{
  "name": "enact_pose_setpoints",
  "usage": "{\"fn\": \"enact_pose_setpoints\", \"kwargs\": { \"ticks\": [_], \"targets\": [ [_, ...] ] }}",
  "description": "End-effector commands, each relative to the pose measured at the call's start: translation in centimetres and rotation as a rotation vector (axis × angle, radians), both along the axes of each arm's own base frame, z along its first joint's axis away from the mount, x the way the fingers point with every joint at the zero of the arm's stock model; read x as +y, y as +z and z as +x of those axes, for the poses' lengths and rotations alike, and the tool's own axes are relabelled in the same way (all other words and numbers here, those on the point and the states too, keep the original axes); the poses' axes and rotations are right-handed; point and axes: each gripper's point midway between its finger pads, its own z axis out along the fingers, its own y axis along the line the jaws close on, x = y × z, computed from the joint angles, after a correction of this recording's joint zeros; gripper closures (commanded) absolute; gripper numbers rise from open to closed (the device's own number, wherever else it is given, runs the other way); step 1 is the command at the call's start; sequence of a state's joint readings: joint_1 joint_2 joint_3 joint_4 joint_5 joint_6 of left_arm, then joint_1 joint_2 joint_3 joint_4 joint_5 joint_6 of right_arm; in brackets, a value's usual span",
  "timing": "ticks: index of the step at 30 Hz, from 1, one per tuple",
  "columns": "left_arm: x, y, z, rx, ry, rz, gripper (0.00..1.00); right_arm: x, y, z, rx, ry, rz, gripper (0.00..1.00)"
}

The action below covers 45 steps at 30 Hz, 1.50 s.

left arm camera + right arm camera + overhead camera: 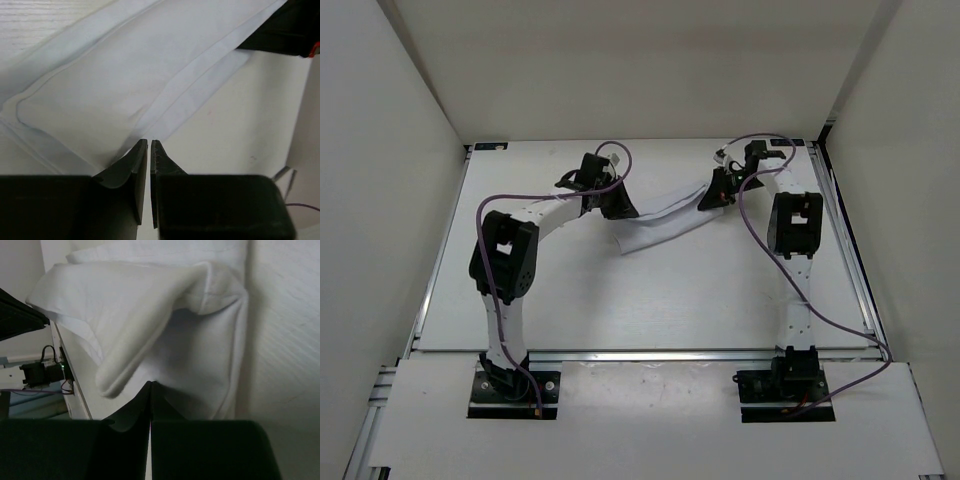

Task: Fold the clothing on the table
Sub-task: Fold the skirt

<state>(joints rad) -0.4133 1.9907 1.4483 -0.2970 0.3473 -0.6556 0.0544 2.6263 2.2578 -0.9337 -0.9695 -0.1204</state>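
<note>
Clothing (660,224) stretched over table (620,310), left hand (150,142) pinching an end, right hand at the other

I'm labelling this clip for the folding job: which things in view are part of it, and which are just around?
Part of the job: clothing; table; left gripper and right gripper, only the left one pinching the clothing.
Just around: purple cables; rails; walls.
</note>
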Motion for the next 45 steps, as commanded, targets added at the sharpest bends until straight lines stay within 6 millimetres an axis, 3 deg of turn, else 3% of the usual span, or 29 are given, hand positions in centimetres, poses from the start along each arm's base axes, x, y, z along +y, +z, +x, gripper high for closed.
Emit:
{"fn": "enact_pose_setpoints", "kwargs": {
  "ticks": [1, 5, 11, 14, 17, 23, 25, 30, 35, 36, 37, 38, 39, 40, 45],
  "targets": [
    [0.4, -0.6, 0.0, -0.045, -0.07, 0.138, 0.86, -0.6, 2.2, 2.4, -0.028, -0.061, 0.076, 1.0],
    [0.0, -1.4, 0.7, -0.048, -0.083, 0.181, 0.86, -0.6, 1.9, 2.8, 0.04, -0.096, 0.137, 1.0],
    [0.3, -0.8, 2.0, -0.082, -0.056, 0.189, 0.87, -0.3, 3.5, 5.2, 0.088, -0.145, 0.263, 1.0],
    [0.9, -0.8, 2.5, -0.082, -0.039, 0.19, 0.88, 0.3, 4.3, 6.5, 0.25, -0.152, 0.401, 1.0],
    [1.6, -0.4, 3.5, -0.095, -0.02, 0.193, 0.88, 1.4, 5.1, 6.2, 0.183, -0.099, 0.421, 1.0],
    [3.2, 1.4, 7.4, -0.143, 0.077, 0.154, 0.89, 4.0, 7.1, 5.9, 0.119, -0.024, 0.429, 1.0],
    [4.3, 2.5, 9.5, -0.177, 0.13, 0.131, 0.88, 4.2, 7.8, 6.3, 0.096, -0.027, 0.431, 1.0],
    [6.6, 3.9, 12.1, -0.194, 0.22, 0.067, 0.88, 4.6, 8.3, 5.6, 0.095, 0.007, 0.459, 1.0],
    [5.8, 5.8, 10.6, -0.23, 0.19, 0.052, 0.88, 2.5, 8.7, 6.2, 0.037, -0.026, 0.423, 1.0],
    [5.5, 6.1, 9.4, -0.229, 0.175, 0.046, 0.89, 2.3, 9.7, 6.5, 0.0, -0.023, 0.42, 1.0],
    [5.4, 5.0, 8.5, -0.212, 0.168, 0.045, 0.88, 1.5, 9.5, 6.9, 0.002, -0.038, 0.422, 1.0],
    [4.5, 6.8, 7.9, -0.254, 0.142, 0.024, 0.87, 1.4, 10.5, 7.0, -0.031, -0.032, 0.427, 1.0],
    [3.7, 7.1, 6.4, -0.248, 0.119, 0.007, 0.87, 0.8, 10.4, 7.1, -0.014, -0.046, 0.431, 1.0],
    [3.3, 6.0, 5.3, -0.224, 0.092, 0.005, 0.87, 0.8, 10.0, 7.0, -0.001, -0.046, 0.437, 1.0],
    [-1.9, 6.0, -0.5, -0.178, -0.153, 0.053, 0.91, 0.4, 9.5, 7.0, 0.005, -0.054, 0.437, 1.0]
  ]
}}
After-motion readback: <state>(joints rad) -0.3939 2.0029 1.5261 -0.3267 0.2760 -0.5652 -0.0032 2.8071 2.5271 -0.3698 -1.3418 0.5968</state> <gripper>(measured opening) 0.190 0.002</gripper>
